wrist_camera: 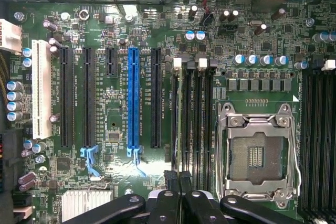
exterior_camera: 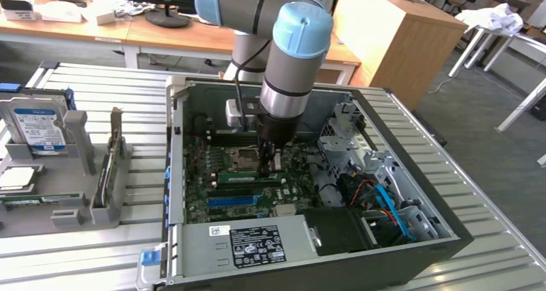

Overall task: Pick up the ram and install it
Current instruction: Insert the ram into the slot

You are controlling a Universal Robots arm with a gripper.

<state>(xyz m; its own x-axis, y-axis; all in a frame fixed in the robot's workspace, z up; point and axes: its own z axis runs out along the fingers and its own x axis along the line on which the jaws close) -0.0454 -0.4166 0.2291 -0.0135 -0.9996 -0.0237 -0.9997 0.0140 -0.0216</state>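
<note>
**A:** What are the jaws doing?

**B:** Clenched. The gripper (wrist_camera: 181, 195) has its black fingers (wrist_camera: 167, 203) pressed together, with the tips low over the memory slots (wrist_camera: 191, 114).

**A:** And the ram?

**B:** In the exterior view the ram (exterior_camera: 247, 176) is a green stick lying along those slots, just beside the socket (wrist_camera: 255, 153). The fingertips come down at its end, toward that view's right. I cannot tell whether they touch it.

**A:** And further out?

**B:** A blue slot (wrist_camera: 133, 98) runs parallel to the memory slots, on the side away from the socket. The board sits in an open case (exterior_camera: 384, 256), and the arm reaches straight down into it. Outside the case, toward the exterior view's left, a drive (exterior_camera: 38, 128) stands upright in a grey holder (exterior_camera: 77, 201).
</note>
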